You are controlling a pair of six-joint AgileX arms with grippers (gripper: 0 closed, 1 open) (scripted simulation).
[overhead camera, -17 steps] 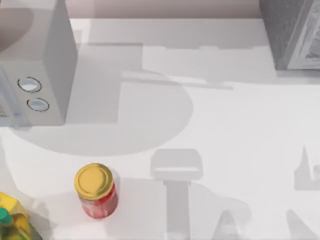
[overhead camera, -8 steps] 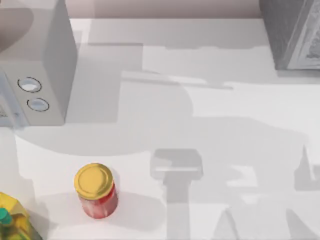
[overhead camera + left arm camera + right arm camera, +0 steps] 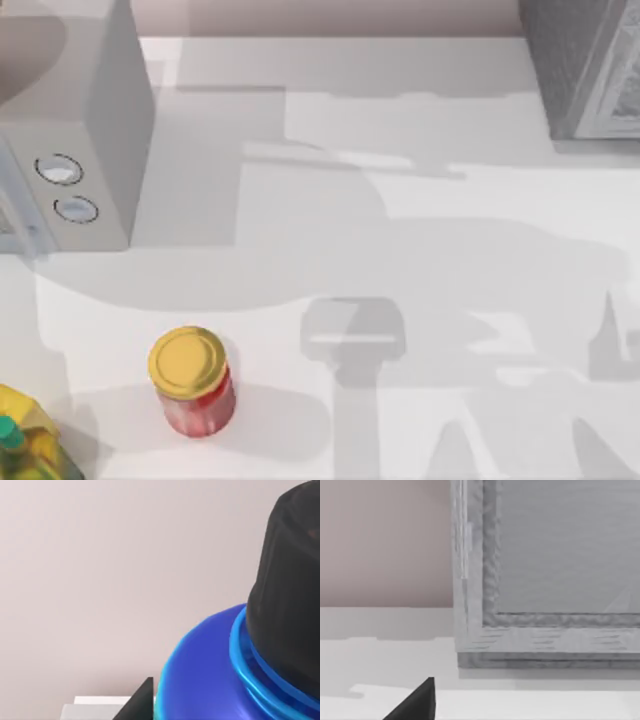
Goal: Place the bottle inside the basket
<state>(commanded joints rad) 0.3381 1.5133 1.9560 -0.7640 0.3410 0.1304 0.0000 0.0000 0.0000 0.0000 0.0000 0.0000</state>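
Here the bottle [image 3: 210, 680] looms close before the left wrist camera, black cap [image 3: 290, 590] above its dark blue shoulder, long axis roughly upright, tilting slightly. A dark fingertip [image 3: 137, 705] of the left pincer sits just beside it; its opening I cannot tell. On the counter [image 3: 450, 250] stand a red jar [image 3: 195, 385] and a grey microwave [image 3: 70, 120]. No writing is readable.

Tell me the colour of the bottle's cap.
Black, above a dark blue shoulder; the bottle cap shows best in the left wrist view.
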